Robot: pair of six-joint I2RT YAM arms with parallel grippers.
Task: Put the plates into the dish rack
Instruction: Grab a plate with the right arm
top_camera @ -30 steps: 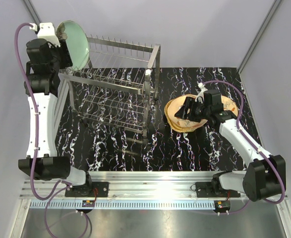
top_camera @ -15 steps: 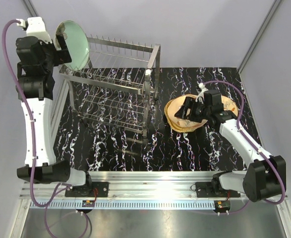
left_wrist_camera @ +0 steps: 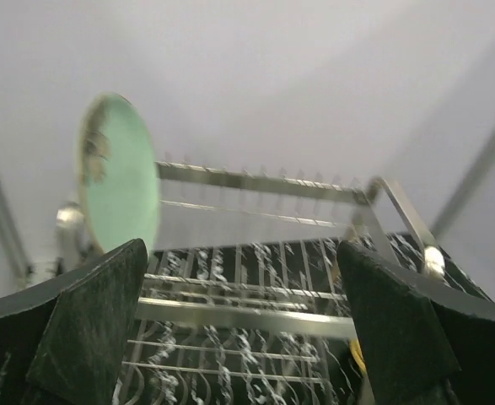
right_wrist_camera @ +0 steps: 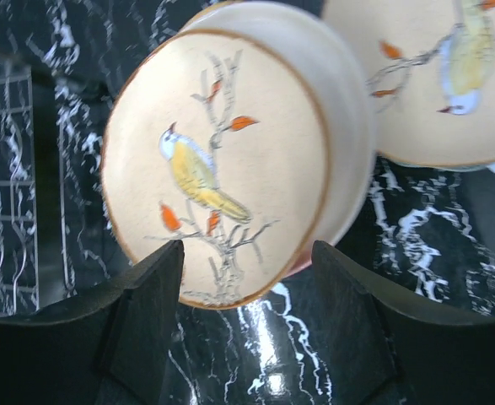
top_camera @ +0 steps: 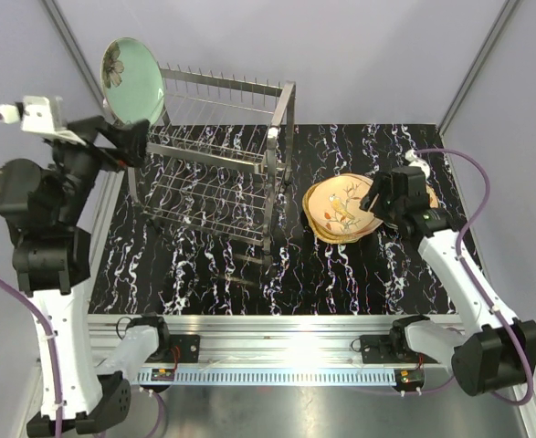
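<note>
Counter [top_camera: 204, 274] of black veined stone carries everything, and its near half, between the rack and the arm bases, is bare, so both arms have free room to swing. On its far left stands the rack [top_camera: 217, 155], tall and open-wired, with a row of upright prongs on top. One green plate [top_camera: 132, 80] stands on edge at the far left end of this row, which leaves the slots to its right free for loading, I judge. The other plates [top_camera: 333, 217] lie flat in a low pile on the right of the counter, near the rack's right end but not touching it, where the right arm reaches them easily. From the right wrist, the top plate [right_wrist_camera: 222, 160] shows a yellow bird and lies beside a second bird plate [right_wrist_camera: 433, 76]; its rim sits above the counter, a good edge for gripping. The left gripper [top_camera: 138, 141] is spread wide and empty, just beside the rack's left end and in front of the green plate. The right gripper [top_camera: 375, 196] hovers over the pile with jaws apart, pinching nothing.
</note>
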